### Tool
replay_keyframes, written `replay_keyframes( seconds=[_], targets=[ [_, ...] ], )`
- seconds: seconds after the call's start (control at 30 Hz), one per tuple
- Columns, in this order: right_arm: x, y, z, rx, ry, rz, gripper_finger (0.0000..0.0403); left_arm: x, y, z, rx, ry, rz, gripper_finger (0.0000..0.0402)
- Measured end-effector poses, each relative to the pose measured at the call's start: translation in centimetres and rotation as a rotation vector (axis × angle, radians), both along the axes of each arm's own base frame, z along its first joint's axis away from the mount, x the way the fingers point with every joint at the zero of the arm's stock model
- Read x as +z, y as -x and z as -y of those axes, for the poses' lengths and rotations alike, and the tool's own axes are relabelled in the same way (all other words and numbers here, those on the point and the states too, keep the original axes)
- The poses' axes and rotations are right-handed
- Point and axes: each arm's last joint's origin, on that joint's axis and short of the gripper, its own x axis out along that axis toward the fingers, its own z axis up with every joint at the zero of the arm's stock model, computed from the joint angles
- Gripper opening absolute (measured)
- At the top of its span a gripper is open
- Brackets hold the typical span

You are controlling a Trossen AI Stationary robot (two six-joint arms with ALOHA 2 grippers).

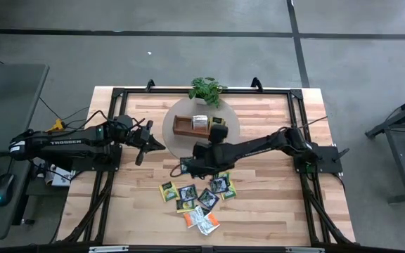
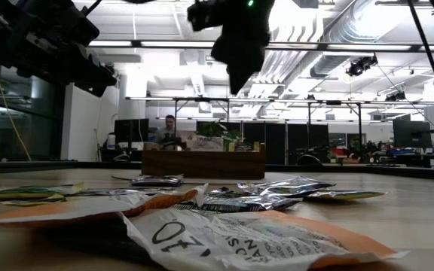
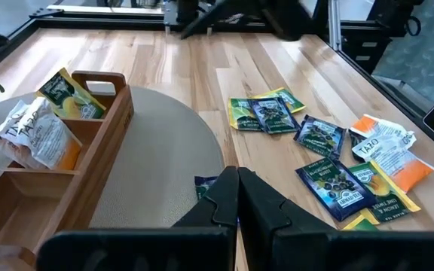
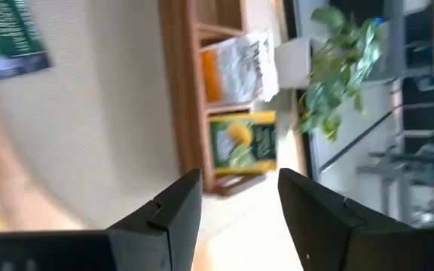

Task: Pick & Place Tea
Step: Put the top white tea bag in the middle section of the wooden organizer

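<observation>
Nearest the low camera: one white-and-orange sachet (image 2: 262, 241), lying flat at the table's front edge, lettering turned sideways to the lens.

Counts, high view:
- loose sachets (image 1: 197, 198) on the bare wood, front centre — roughly eight or nine; overlaps prevent an exact count. Green-yellow and dark ones form the back of the cluster, orange-white ones the front
- one dark sachet (image 1: 185, 166) apart from the cluster, on the edge of the round mat (image 1: 232, 123)
- one wooden tray (image 1: 185, 126) on the mat, long axis across the table
- one potted plant (image 1: 207, 90) behind the tray

Left wrist view adds what overhead hides: two sachets stand in the tray, one white-orange (image 3: 35, 135) and one yellow-green (image 3: 71, 96), in adjoining compartments, leaning; the nearest compartment shows nothing. Loose sachets lie flat, corners pointing every which way — no common axis.

Right gripper (image 4: 236, 197): over the mat just beside the tray, fingers spread fairly wide, nothing between them. Left gripper (image 3: 238, 197): parked at the mat's left edge, fingers pressed together, empty
</observation>
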Motion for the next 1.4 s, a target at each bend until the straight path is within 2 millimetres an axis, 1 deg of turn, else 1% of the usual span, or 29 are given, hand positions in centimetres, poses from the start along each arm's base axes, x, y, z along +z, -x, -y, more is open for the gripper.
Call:
replay_keyframes(
  seconds=[0.13,0.33,0.5,0.8,0.87,1.0,1.13,1.23,1.3,1.4],
  targets=[
    [0.3,1.2,-1.8,-0.072,-0.122,0.015,0.0176,0.0,0.0,0.0,0.000,0.000,0.000,0.0000],
    [0.1,2.4,-4.8,-0.163,-0.315,0.014,0.0172,0.0,0.0,0.0,0.000,0.000,0.000,0.0000],
    [-0.1,2.8,-7.0,-0.235,-0.428,0.064,0.0168,0.0,0.0,0.0,0.000,0.000,0.000,0.0000],
    [-0.3,3.1,-9.9,-0.309,-0.605,0.135,0.0174,0.0,0.0,0.0,0.000,0.000,0.000,0.0000],
    [-1.0,3.0,-10.4,-0.324,-0.654,0.144,0.0173,0.0,0.0,0.0,0.000,0.000,0.000,0.0000],
    [-3.8,2.6,-11.4,-0.337,-0.803,0.132,0.0169,0.0,0.0,0.0,0.000,0.000,0.000,0.0000],
    [-6.4,2.0,-12.0,-0.342,-0.958,0.164,0.0166,0.0,0.0,0.0,0.000,0.000,0.000,0.0000],
    [-7.8,1.6,-12.3,-0.348,-1.050,0.209,0.0168,0.0,0.0,0.0,0.000,0.000,0.000,0.0000],
    [-8.5,1.6,-12.4,-0.358,-1.079,0.228,0.0172,0.0,0.0,0.0,0.000,0.000,0.000,0.0000],
    [-8.9,1.4,-12.5,-0.366,-1.110,0.274,0.0180,0.0,0.0,0.0,0.000,0.000,0.000,0.0000]
  ],
)
